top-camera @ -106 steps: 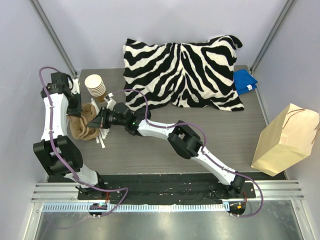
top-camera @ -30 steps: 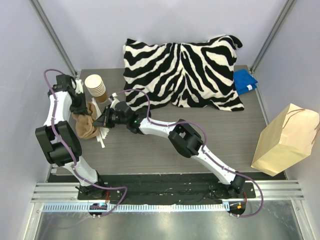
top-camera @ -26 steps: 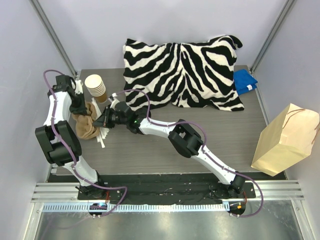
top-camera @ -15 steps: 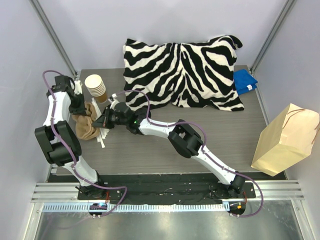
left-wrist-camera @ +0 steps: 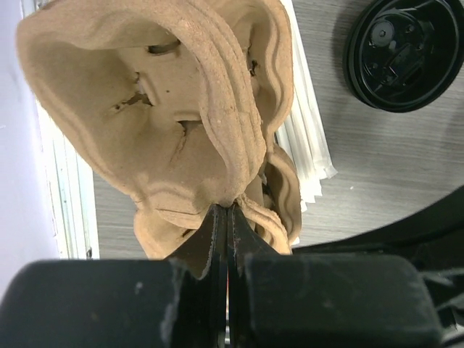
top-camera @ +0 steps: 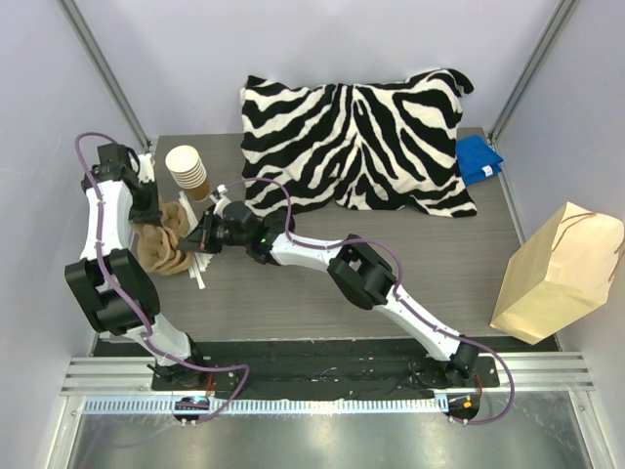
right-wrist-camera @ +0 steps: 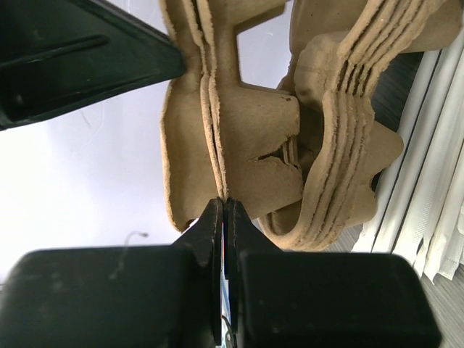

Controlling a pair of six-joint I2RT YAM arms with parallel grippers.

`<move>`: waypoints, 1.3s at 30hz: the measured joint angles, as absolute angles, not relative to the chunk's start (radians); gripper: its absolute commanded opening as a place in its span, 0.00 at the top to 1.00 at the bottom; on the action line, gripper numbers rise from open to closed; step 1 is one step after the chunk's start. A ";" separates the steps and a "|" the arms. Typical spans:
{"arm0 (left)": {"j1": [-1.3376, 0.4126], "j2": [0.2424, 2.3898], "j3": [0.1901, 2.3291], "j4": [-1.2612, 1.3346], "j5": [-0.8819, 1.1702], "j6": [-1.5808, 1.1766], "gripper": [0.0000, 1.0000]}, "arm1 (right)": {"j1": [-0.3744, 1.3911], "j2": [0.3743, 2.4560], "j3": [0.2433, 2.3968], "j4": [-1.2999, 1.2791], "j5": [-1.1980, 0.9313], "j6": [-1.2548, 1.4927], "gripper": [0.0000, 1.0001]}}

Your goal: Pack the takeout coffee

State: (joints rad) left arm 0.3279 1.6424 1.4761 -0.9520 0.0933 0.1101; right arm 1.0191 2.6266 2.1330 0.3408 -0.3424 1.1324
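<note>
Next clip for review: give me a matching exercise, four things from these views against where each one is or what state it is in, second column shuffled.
1. paper bag
2. blue cloth
3. stack of cups
4. left hand

A. far left of the table, upright
B. shut on an edge of the pulp carriers
C. at the table's right edge
D. beside the zebra pillow's right end

Pairs: 1-C, 2-D, 3-A, 4-B.
</note>
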 measured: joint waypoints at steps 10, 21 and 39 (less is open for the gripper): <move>0.329 1.635 1.530 -1.022 0.098 0.109 1.00 | 1.019 2.627 2.133 0.351 -0.346 1.136 0.99; 0.327 1.591 1.430 -0.951 0.080 0.104 1.00 | 1.022 2.627 2.127 0.367 -0.387 1.174 0.99; 0.255 1.505 1.417 -0.950 -0.009 0.056 1.00 | 1.021 2.627 2.110 0.391 -0.389 1.200 0.99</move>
State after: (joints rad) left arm 0.2554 1.5051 1.4170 -0.9504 -0.0090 0.0555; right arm 1.0210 2.6266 2.1101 0.3912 -0.3885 1.2003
